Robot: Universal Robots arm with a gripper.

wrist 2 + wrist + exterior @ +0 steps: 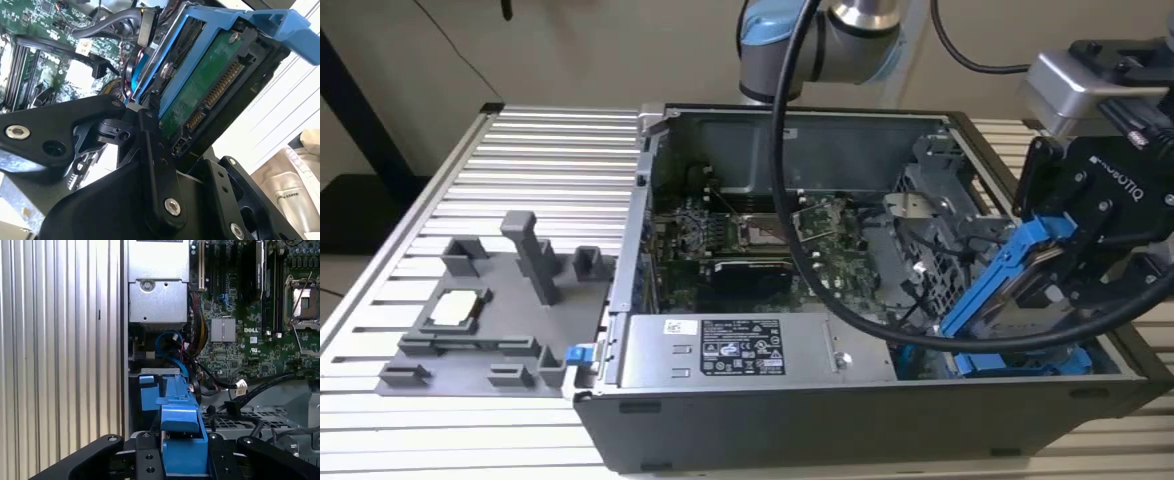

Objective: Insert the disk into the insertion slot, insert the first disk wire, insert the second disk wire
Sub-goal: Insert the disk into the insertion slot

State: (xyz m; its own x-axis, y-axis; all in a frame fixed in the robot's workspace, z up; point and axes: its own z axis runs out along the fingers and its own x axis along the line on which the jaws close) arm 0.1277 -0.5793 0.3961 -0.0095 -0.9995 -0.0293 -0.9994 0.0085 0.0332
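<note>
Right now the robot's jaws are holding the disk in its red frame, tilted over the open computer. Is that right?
Not quite: the frame is blue, not red. The exterior view shows the jaws holding the disk in its blue frame, tilted over the open computer.

The exterior view looks down from high in front into an open computer case (854, 420) lying on a ribbed metal table (547, 150), far enough back to take in the whole case. Both wrist views sit very close behind the gripper (1067, 270), with its black linkages in the foreground. The first wrist view looks along the edge of the blue-framed disk (180, 440) onto the motherboard (250, 340) and the table. The second wrist view faces the disk's connector end at an angle. All three views share the disk and motherboard.
</note>
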